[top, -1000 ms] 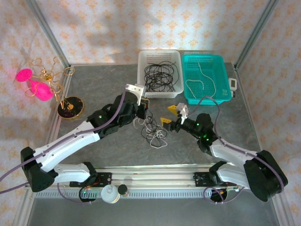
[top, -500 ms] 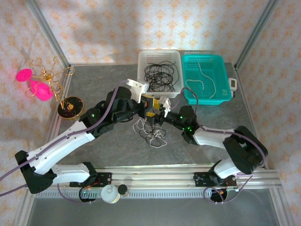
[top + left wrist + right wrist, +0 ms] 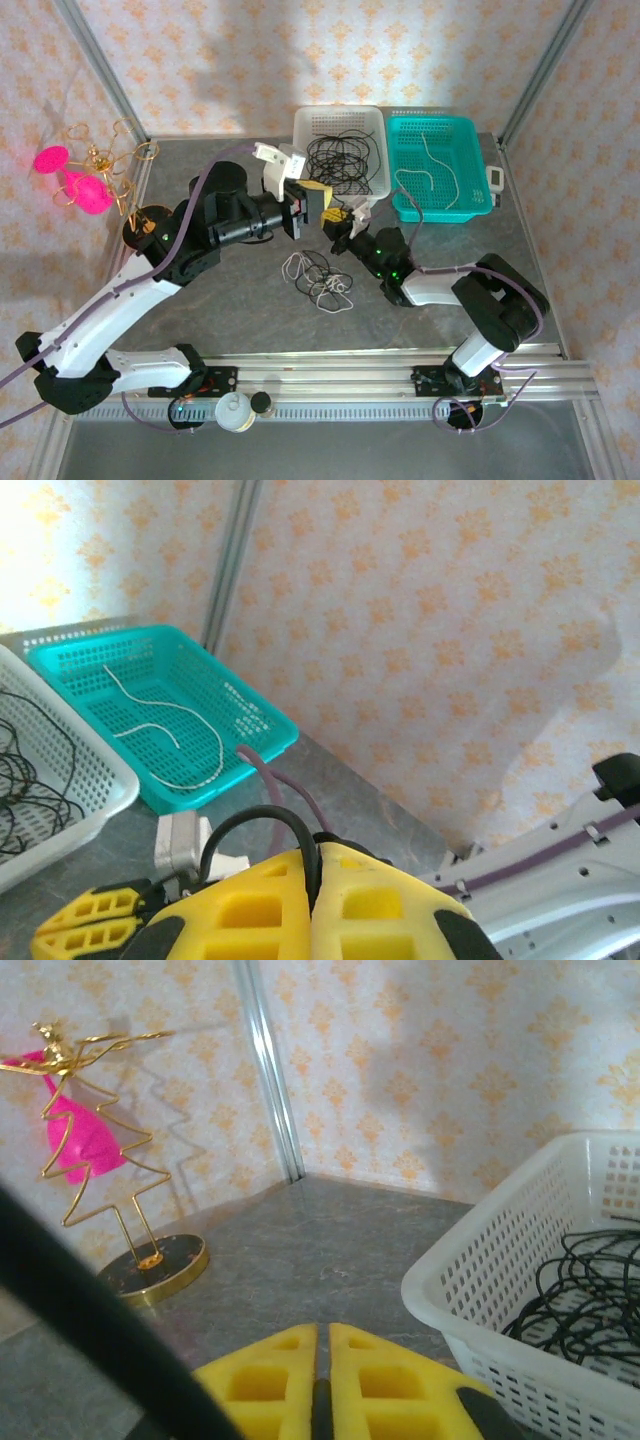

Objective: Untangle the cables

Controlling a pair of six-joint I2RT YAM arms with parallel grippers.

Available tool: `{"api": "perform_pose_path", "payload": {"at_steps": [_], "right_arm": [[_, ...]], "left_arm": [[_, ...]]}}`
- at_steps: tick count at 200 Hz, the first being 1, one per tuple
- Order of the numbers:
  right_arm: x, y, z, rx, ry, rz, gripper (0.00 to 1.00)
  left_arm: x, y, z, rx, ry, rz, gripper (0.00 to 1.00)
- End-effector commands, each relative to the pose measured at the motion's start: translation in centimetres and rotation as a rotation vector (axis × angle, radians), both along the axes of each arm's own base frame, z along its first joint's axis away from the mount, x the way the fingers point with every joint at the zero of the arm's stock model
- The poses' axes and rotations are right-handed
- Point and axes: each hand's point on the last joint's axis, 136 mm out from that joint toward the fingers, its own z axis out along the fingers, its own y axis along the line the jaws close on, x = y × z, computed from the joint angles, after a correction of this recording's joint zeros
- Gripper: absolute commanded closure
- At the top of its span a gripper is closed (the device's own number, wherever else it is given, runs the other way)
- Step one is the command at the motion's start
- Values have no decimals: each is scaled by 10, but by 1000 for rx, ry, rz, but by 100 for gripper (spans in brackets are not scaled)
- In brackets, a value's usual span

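A small tangle of black and white cables (image 3: 320, 277) lies on the grey table (image 3: 200, 160) between the arms. My left gripper (image 3: 316, 200) is raised above and behind it. In the left wrist view the left gripper (image 3: 318, 852) is shut on a black cable (image 3: 255, 822) that arches out of its yellow pads. My right gripper (image 3: 341, 219) sits close beside it, to the lower right. The right gripper (image 3: 322, 1332) is shut, with a dark strand (image 3: 320, 1407) in the slit between its pads. A blurred black cable (image 3: 90, 1325) crosses that view's lower left.
A white basket (image 3: 303, 125) at the back holds black cables (image 3: 340, 160). Beside it a teal basket (image 3: 478, 170) holds a white cable (image 3: 430, 175). A gold wire tree with pink ornaments (image 3: 95, 185) stands at the left edge. A rail (image 3: 330, 375) runs along the near edge.
My left gripper rose with its black cable. My right gripper moved left and up to it and closed.
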Motion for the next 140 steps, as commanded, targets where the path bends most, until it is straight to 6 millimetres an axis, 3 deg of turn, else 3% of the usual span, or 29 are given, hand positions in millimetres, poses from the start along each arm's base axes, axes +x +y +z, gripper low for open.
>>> {"api": "perform_pose_path", "payload": {"at_steps": [1,52,86,116,140], "right_arm": [[5,-17,14,23,-41,-100,99],[21,-76,-12,-79,-32,-360,100],[24,-116,-15,-206,-92,-548,100],[23,-136,-10,-270,-148,-649,100],[24,-144,-11,-263,-140,-668,98]], "left_arm": [[-13,4,11,-18,3,-52,100],[-18,14,8,61,26,-63,100],[-25,15,-3,122,64,-100,100],[-25,20,-14,180,91,-84,100],[-25,25,-7,197,69,-68,100]]}}
